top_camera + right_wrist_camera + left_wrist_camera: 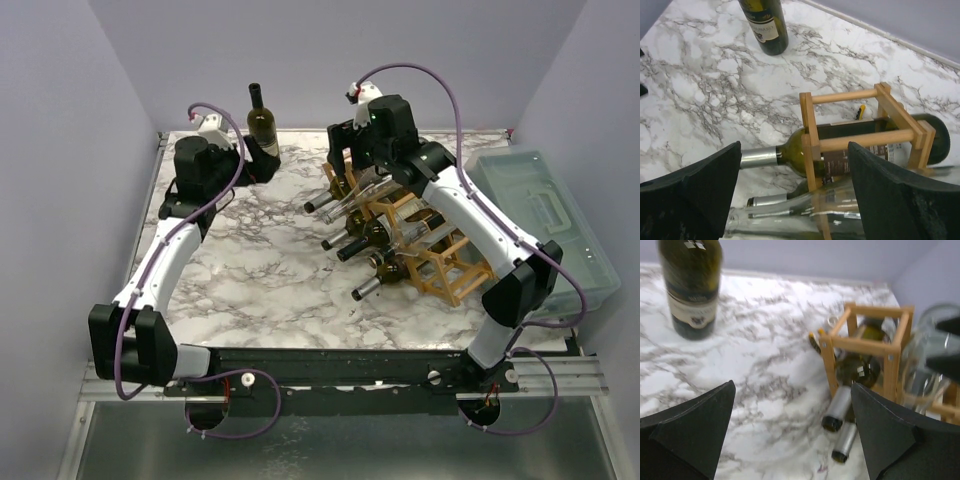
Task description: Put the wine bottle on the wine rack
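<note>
A dark green wine bottle [262, 118] with a cream label stands upright at the back of the marble table; it shows at the top left of the left wrist view [692, 285] and at the top of the right wrist view [765, 25]. My left gripper [262, 160] [792, 390] is open and empty, just in front of that bottle. The light wooden wine rack [432, 245] [865, 342] [860, 137] holds several lying bottles, necks pointing left. A clear bottle [362, 192] [840, 215] lies on its top far end. My right gripper [345, 165] [795, 147] is open over that end.
A translucent grey-green lidded box [545, 225] stands right of the rack at the table's right edge. Purple walls close in the back and sides. The right arm's forearm [470, 215] stretches over the rack. A small yellow item [860, 111] lies behind the rack.
</note>
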`<action>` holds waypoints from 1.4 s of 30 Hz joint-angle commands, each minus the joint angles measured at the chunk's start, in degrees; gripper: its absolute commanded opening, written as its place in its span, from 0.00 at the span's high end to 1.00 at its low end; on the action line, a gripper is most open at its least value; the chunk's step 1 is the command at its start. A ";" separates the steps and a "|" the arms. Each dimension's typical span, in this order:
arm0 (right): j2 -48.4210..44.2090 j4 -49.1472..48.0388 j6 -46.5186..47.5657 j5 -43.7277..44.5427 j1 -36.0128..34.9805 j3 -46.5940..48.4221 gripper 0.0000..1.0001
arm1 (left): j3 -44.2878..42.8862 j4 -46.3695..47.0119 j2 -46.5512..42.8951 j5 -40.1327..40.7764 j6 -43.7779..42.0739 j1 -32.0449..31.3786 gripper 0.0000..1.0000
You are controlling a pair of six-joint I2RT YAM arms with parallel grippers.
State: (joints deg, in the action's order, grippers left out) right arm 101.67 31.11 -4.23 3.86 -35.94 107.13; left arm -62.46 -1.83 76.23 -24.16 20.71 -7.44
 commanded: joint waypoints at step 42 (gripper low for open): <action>-31.81 -6.61 -2.95 -2.88 -0.35 -26.24 0.04 | -47.51 5.75 36.89 21.98 -15.57 -0.82 1.00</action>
State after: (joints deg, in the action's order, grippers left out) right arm 68.69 23.73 -9.17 3.57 -35.94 79.37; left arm -112.49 6.94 124.01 1.54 5.48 -8.01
